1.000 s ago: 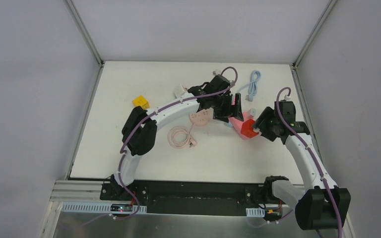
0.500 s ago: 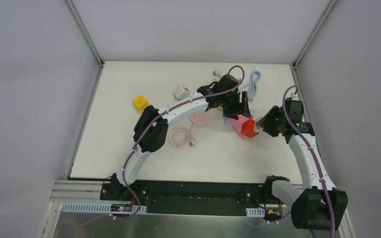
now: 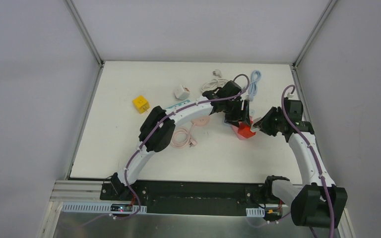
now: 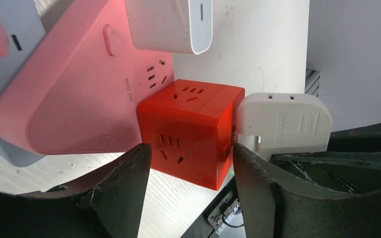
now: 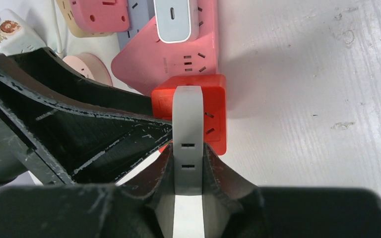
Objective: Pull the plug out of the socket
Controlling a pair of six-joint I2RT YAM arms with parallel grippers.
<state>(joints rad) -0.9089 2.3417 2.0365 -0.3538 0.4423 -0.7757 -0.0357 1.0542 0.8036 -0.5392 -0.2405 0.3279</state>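
Note:
The socket is a red cube (image 3: 244,132) (image 4: 191,131) (image 5: 214,99) on the white table, right of centre. A flat white plug (image 4: 283,121) (image 5: 187,124) (image 3: 256,124) is plugged into its right face. My right gripper (image 5: 187,153) (image 3: 259,125) is shut on the plug's body, with one pad pressed on each flat side. My left gripper (image 4: 191,148) (image 3: 240,119) comes down over the cube. Its jaws are apart, one finger (image 4: 129,183) at each side of the cube, very close to its faces.
A pink power strip (image 4: 74,99) (image 5: 178,54) carrying a white charger (image 4: 173,25) lies against the cube's far side. A yellow cube (image 3: 140,103), a white adapter (image 3: 181,91), a blue cable (image 3: 254,82) and a coiled pink cable (image 3: 181,137) also lie on the table.
My right gripper has shut on the white plug. My left arm has reached further right, and its jaws have narrowed around the red cube.

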